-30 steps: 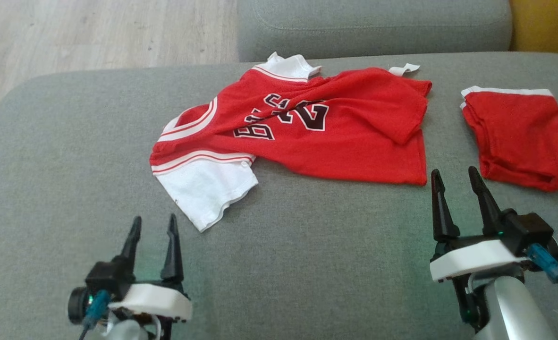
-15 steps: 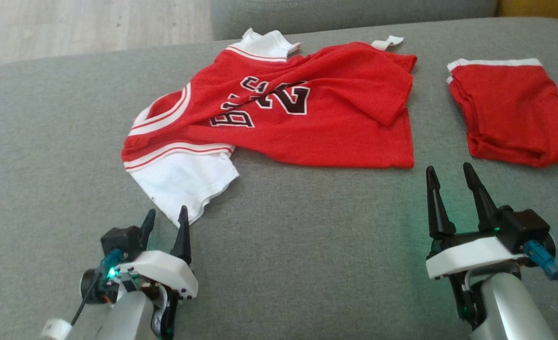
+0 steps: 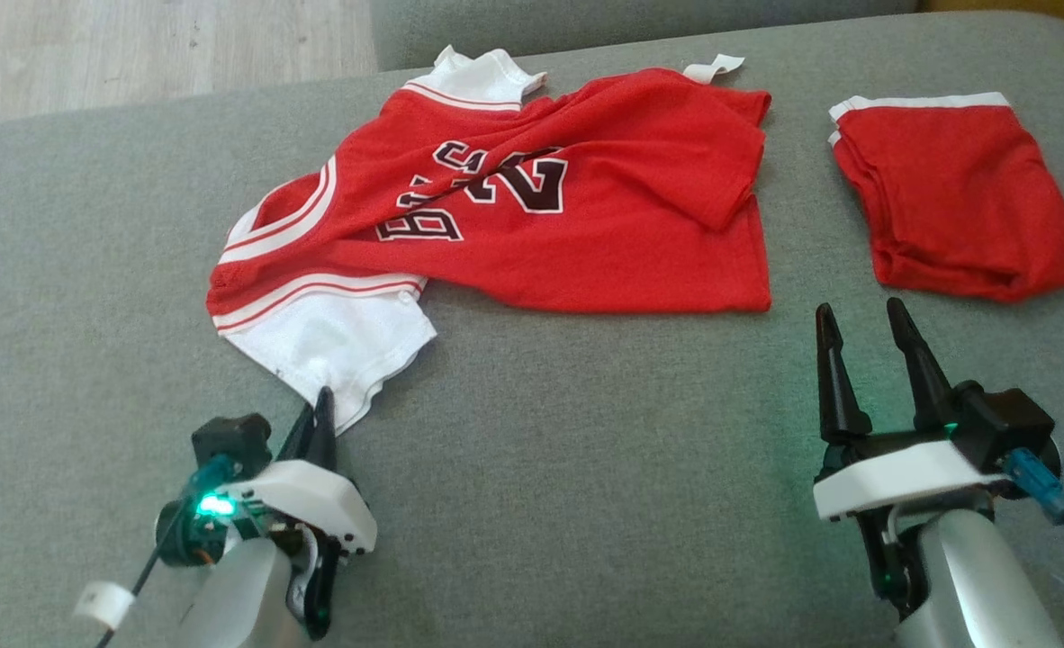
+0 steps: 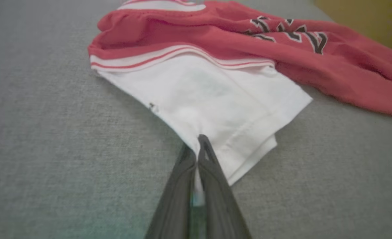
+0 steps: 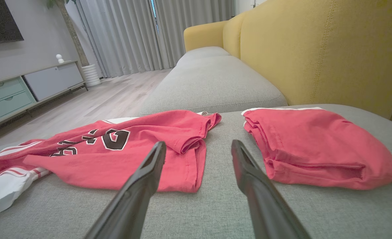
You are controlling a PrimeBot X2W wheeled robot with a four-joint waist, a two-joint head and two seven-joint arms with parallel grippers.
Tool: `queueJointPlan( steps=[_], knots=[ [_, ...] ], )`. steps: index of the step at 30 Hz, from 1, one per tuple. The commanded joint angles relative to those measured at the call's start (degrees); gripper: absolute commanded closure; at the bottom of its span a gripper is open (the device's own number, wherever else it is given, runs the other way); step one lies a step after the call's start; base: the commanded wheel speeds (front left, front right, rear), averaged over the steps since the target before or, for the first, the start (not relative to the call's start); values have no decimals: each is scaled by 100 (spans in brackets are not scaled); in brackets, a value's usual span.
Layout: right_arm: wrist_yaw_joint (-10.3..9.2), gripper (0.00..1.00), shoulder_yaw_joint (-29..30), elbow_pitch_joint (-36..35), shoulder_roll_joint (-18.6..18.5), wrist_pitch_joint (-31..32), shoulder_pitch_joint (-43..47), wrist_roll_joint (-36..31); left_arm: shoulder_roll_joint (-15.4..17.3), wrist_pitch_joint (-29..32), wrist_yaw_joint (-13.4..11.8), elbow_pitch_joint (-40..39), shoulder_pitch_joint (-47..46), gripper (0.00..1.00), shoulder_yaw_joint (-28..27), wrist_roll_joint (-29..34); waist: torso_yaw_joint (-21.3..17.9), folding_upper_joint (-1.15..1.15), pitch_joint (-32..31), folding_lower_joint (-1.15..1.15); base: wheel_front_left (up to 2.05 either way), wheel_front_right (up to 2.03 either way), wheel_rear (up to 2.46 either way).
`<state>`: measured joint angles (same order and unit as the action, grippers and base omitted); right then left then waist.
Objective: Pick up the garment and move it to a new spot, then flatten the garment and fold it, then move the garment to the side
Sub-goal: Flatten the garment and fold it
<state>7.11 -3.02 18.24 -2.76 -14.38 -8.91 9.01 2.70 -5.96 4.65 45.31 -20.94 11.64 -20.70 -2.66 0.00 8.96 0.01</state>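
Head view: the jersey (image 3: 532,189) lies rumpled on the grey sofa seat (image 3: 586,468), across its far middle. Its white sleeve (image 3: 334,342) is the part nearest the robot. The left gripper (image 3: 319,409) has its 2 fingers pressed together on the near corner of that sleeve, pinching the hem. The right gripper (image 3: 865,351) stands with its 2 fingers spread and nothing between them, near the jersey's red bottom hem but apart from it. A folded red garment (image 3: 955,207) lies beyond it, to the right of the jersey and not touching it.

Left wrist view: the 2 dark fingers (image 4: 209,172) meet at their tips on the sleeve's (image 4: 216,96) edge, and a strip of white cloth shows between them lower down. The sleeve fans out flat from the pinch. Behind it run red and white stripes, then the red body with black characters edged in white.

Right wrist view: the gripper's 2 fingers (image 5: 143,186) are parted over bare cushion. The jersey's (image 5: 116,156) hem lies just ahead of the left finger, with 1 fold of red cloth lapped over its right side. The folded garment (image 5: 315,146) sits ahead of the right finger, below a yellow backrest (image 5: 315,49)
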Motion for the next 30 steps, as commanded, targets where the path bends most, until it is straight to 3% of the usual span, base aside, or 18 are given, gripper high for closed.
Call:
queueJointPlan(
  steps=[1, 7, 15, 30],
  knots=[
    [37, 0, -104, -145, -11, -62, -194, 14, 49, -198, 25, -166, -114, 100, -113, -72, 10, 0, -30, -1, 0, 0, 0],
    [37, 0, -51, 48, -11, -62, -243, -79, 114, -840, 16, -760, -75, 100, -370, -135, 127, 0, -131, -1, 0, 0, 0],
    [37, 0, 78, 806, -11, 34, -605, 17, 99, -901, 31, -2134, 307, 100, -723, 99, 440, 0, -119, -1, 0, 0, 0],
    [37, 0, 425, 3186, -11, 534, -1882, 610, 25, -903, 189, -2543, 438, 100, -480, 210, 862, 0, 75, -1, 0, 0, 0]
  ],
)
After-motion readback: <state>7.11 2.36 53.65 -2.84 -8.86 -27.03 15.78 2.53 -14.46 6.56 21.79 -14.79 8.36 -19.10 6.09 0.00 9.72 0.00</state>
